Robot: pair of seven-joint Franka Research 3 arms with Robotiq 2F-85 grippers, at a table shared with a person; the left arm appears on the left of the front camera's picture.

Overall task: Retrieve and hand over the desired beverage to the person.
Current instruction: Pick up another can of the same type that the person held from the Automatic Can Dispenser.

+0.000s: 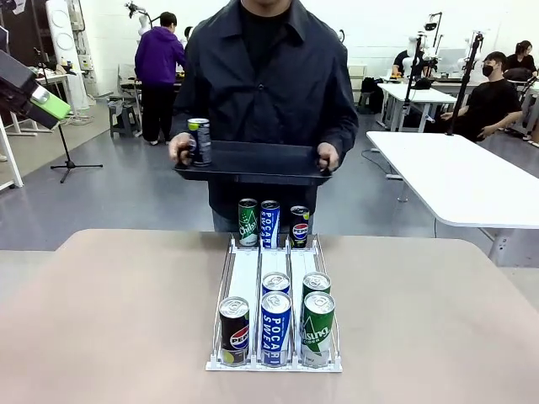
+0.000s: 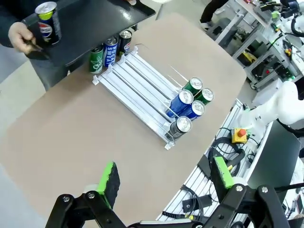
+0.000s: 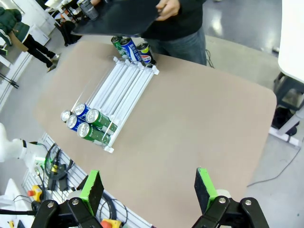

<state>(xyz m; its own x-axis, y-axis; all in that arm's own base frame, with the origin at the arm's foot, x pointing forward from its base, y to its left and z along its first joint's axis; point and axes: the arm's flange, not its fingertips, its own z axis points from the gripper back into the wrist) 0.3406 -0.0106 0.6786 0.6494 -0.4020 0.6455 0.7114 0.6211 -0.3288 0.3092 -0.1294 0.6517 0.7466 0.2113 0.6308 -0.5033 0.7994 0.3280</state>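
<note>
One Pepsi can [image 1: 200,140] stands upright at the left end of a black tray [image 1: 253,164], which the person [image 1: 269,76] in a dark jacket holds in both hands just beyond the far edge of the table [image 1: 109,320]. A trio of cans [image 1: 270,223] stands at the far end of the white rack [image 1: 244,265], with five more cans [image 1: 275,324] at its near end. The left gripper [image 2: 166,175] and right gripper [image 3: 148,185] hang above the table, jaws spread wide and gripping nothing.

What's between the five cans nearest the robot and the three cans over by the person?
Just the bare white lanes of the rack. Nothing stands on that stretch, as the front view shows.
</note>
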